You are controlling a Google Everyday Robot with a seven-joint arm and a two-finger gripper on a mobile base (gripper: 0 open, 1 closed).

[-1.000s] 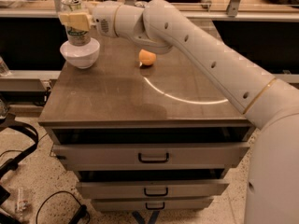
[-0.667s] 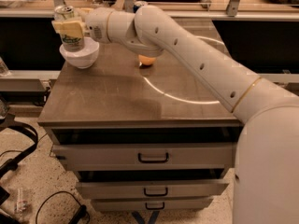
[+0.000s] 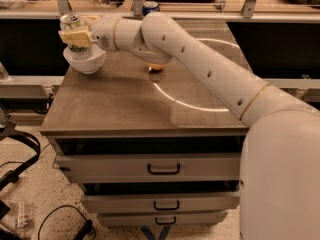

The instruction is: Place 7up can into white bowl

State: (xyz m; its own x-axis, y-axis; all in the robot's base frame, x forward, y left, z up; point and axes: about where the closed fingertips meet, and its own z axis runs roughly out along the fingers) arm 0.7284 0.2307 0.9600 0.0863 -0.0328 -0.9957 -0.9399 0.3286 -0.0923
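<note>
Nearest, the pale drawer cabinet (image 3: 150, 170) carries a brown wooden top (image 3: 115, 109), and at its far left corner sits the small, round, glossy white bowl (image 3: 86, 64). Right over the bowl, base about at the rim, the silver-white 7up can with green lettering (image 3: 70, 22) stands upright in the two-finger gripper (image 3: 75, 38), whose tan fingers are clamped on its mid-body. The can likely handles light, thin-walled and slick, so a gentle mid-height side hold suits it. Farther back stands a dark blue can (image 3: 150, 7).
</note>
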